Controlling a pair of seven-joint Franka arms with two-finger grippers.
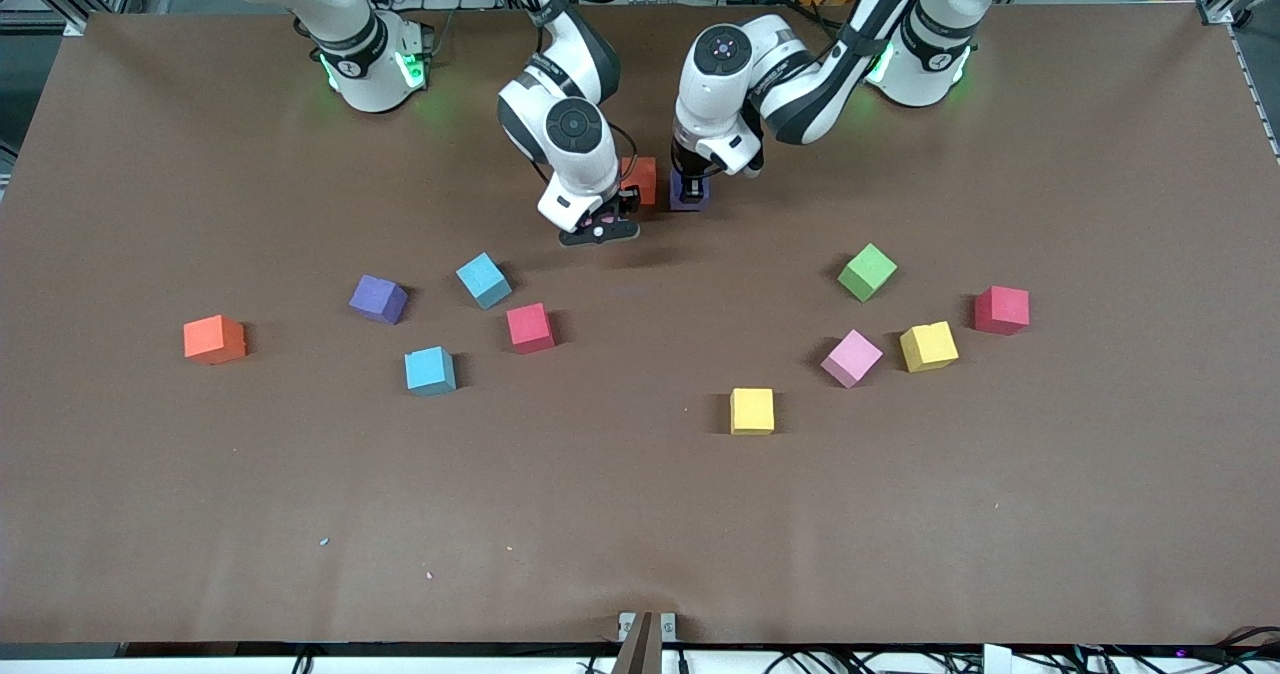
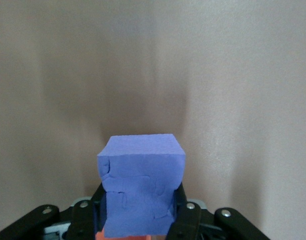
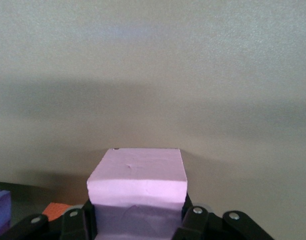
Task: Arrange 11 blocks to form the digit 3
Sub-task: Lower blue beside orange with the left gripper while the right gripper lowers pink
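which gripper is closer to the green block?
Left. The left gripper, shut on a purple block, is toward the green block's end; the right gripper, holding a pink block, is farther off.

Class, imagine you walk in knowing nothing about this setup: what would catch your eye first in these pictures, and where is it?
First, the two arms meeting mid-table near their bases: the left gripper is shut on a purple block beside an orange-red block, and the right gripper is shut on a pink block. Next, the loose coloured blocks nearer the front camera, among them a green block toward the left arm's end and an orange block toward the right arm's end.
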